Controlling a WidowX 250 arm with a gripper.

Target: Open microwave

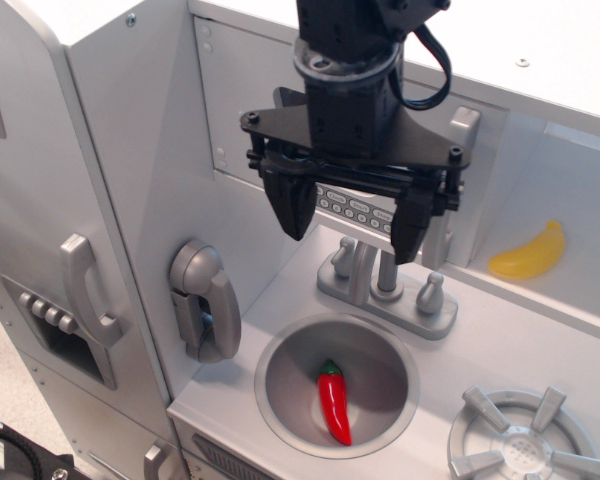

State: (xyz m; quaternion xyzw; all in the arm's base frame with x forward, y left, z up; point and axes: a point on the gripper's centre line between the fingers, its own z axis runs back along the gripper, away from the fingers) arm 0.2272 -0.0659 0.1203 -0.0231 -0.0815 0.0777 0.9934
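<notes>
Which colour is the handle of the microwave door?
Silver-grey; the microwave handle shows partly behind the gripper in the observation.image view.

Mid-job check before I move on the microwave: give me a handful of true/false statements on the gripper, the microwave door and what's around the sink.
1. The gripper is open and holds nothing. True.
2. The microwave door is swung wide open. False: it looks shut, flat in its frame.
3. A red chili pepper lies in the sink. True.
4. The banana sits in the sink beside the pepper. False: it lies in the open cubby to the right of the microwave.
5. The gripper's fingers clamp the microwave handle. False: the handle stands to the right of the gripper, ungrasped.
</notes>
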